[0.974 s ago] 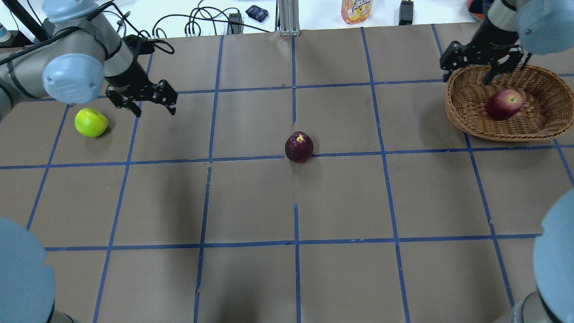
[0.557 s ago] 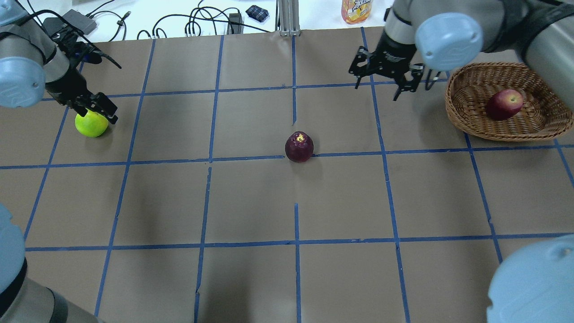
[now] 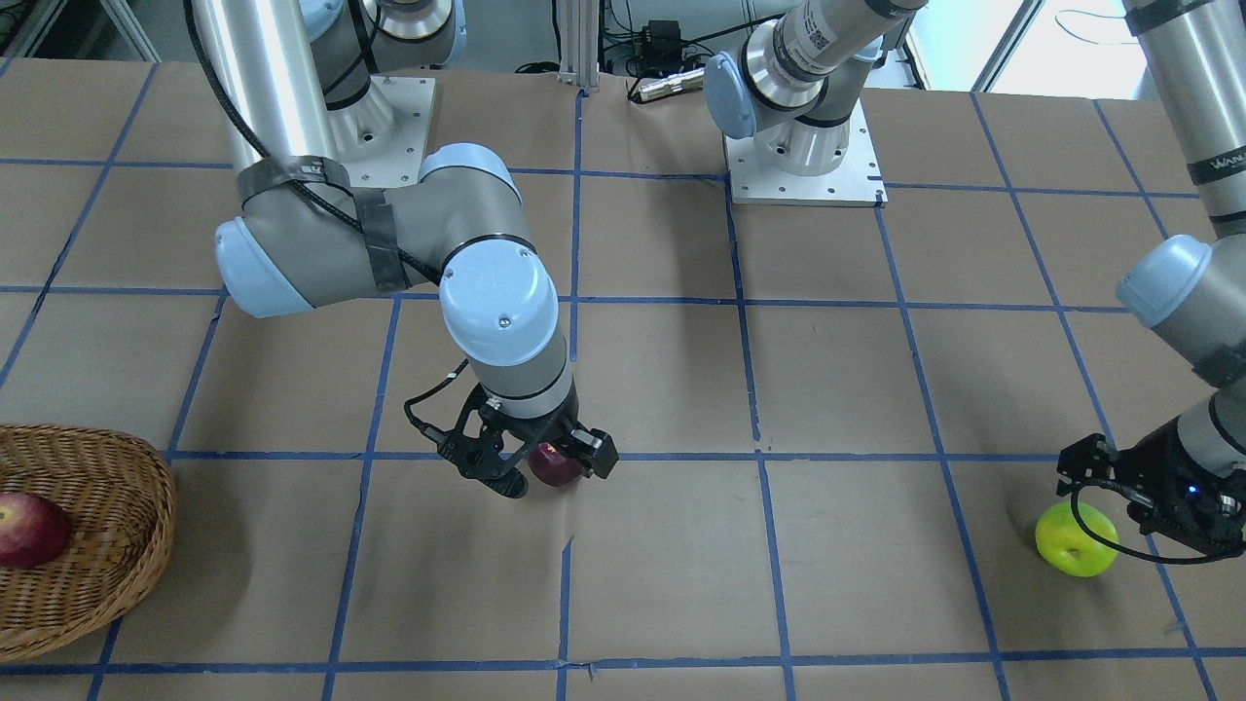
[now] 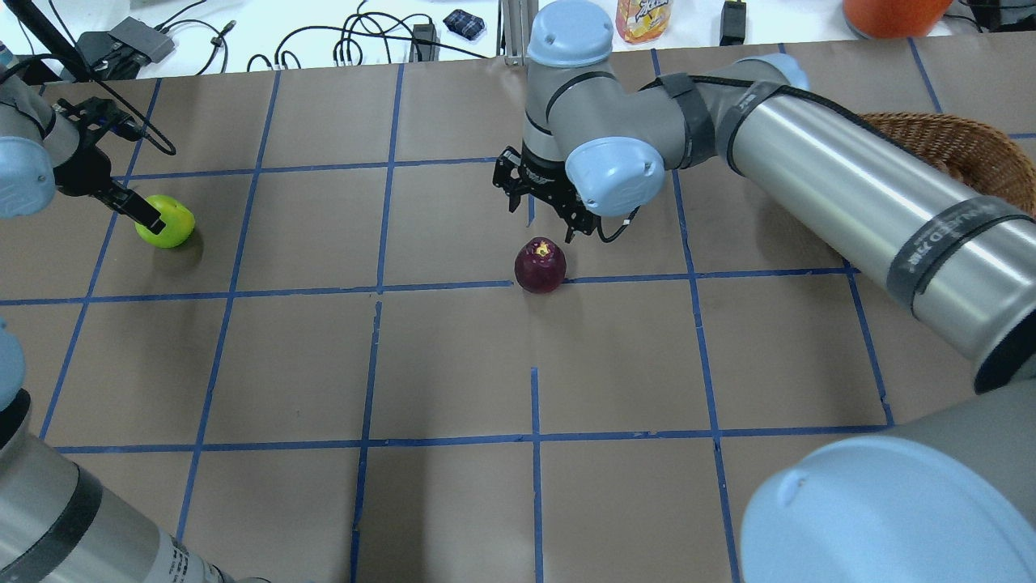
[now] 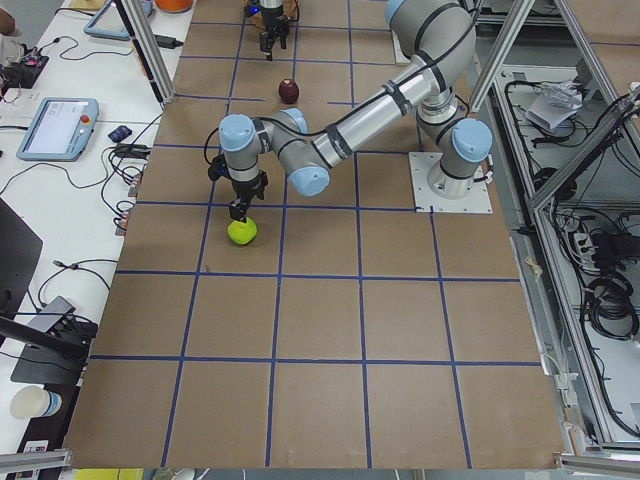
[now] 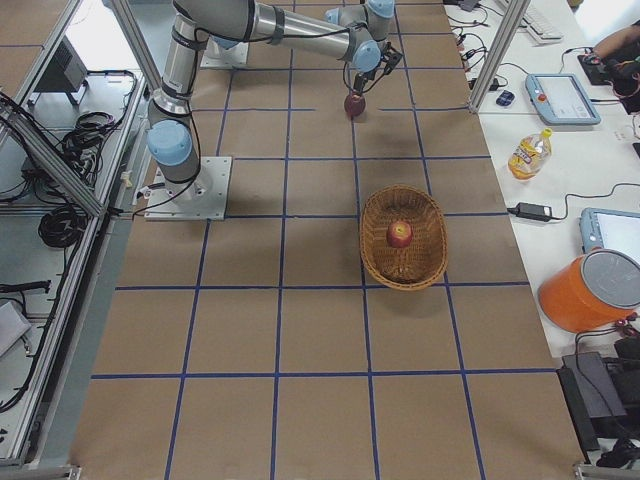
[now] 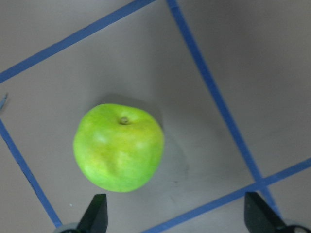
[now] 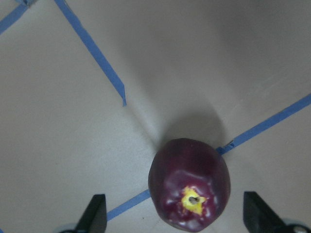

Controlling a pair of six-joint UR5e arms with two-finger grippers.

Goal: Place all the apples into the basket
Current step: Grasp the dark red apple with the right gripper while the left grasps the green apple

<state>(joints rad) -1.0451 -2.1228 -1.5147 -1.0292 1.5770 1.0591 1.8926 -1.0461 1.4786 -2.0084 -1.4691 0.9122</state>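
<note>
Taped table (image 4: 453, 364) below, left gripper (image 7: 177, 213) gapes over green apple (image 7: 119, 148), right gripper (image 4: 541, 220) gapes over maroon apple (image 4: 540, 265).

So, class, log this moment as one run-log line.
red apple: in basket | right end effector: open above purple apple | left end effector: open above green apple

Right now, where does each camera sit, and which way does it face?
Overhead: behind the robot, facing forward and down; left arm left, right arm right.
Front-facing: across the table, facing the robot's bases; sides mirrored.
Left: table's left end; left arm near, over green apple.
Right: table's right end; basket near, right arm beyond.
Left wrist: down on green apple; left gripper open.
Right wrist: down on maroon apple; right gripper open.
Shared: both wrist views show fingertips at the bottom edge.
</note>
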